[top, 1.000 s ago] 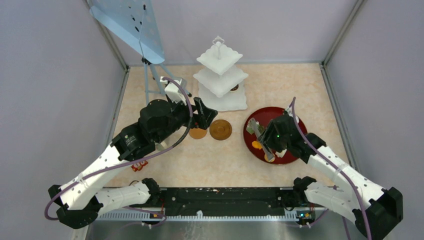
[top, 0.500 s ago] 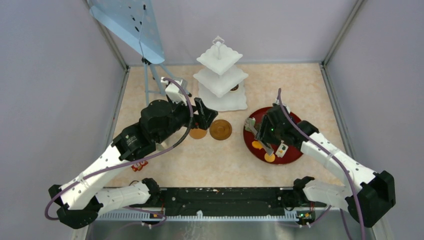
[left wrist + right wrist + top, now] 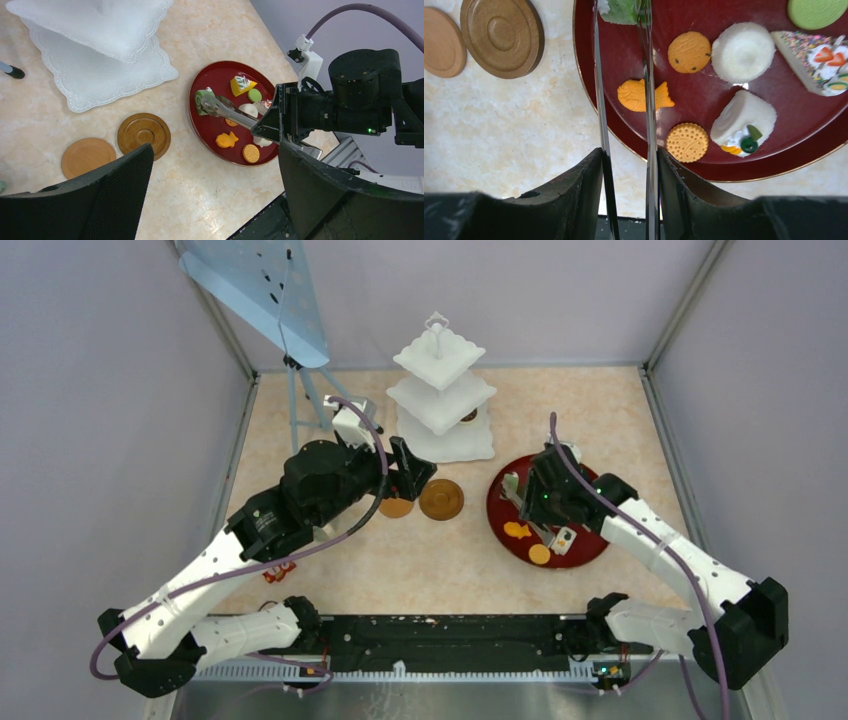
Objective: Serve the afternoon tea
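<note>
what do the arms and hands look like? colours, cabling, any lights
Both the left arm and right arm have white rounded links with black joints. Each carries a loose purple cable. The left hand and right hand have broad matte black fingers. A small green light glows on the right wrist.

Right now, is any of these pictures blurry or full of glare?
Top view: soft even light, faint shadows, everything sharp. Left wrist view: red tray crisp, the near left pincer dark and slightly soft. Right wrist view: sweets crisp, a pale sheen on the tray, shiny tongs, right pincer blurred up close.
</note>
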Controlling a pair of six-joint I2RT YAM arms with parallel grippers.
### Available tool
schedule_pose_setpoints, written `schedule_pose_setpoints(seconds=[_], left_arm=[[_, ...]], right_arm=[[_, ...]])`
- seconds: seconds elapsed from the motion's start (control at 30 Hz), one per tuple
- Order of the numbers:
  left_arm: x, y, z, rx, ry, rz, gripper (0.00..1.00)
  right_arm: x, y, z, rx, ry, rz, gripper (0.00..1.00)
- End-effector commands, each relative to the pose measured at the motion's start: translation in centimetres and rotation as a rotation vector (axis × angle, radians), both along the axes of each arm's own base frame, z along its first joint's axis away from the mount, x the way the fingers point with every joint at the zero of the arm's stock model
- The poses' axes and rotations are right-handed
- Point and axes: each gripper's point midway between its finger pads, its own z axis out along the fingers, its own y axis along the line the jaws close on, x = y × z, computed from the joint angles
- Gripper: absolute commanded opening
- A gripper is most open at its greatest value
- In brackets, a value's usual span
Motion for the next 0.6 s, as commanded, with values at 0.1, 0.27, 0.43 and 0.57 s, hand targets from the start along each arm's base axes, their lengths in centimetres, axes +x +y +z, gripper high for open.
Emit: schedule_pose_setpoints(seconds=[0.1,0.27,0.43,0.57], left_arm=[[0.3,-0.4,1.1,-0.044,-0.026,-0.004,0.99],[0.4,-0.5,1.1,-0.045,-0.024,-0.004,0.99],[0.4,-0.7,0.9,-0.043,-0.022,-0.006,0.99],[0.4,-0.9,0.9,-0.044,-0.019,-0.015,0.99]], right_arm=[[1.2,-1.1,1.4,-0.105,-0.068,0.047,0.46],[1.5,0.1,1.9,-0.087,-0.088,0.081,0.48],[1.6,0.4,1.6,-0.203,-0.087,0.079,0.48],[1.9,-0.2,1.4,-0.295,-0.092,0.046,0.48]])
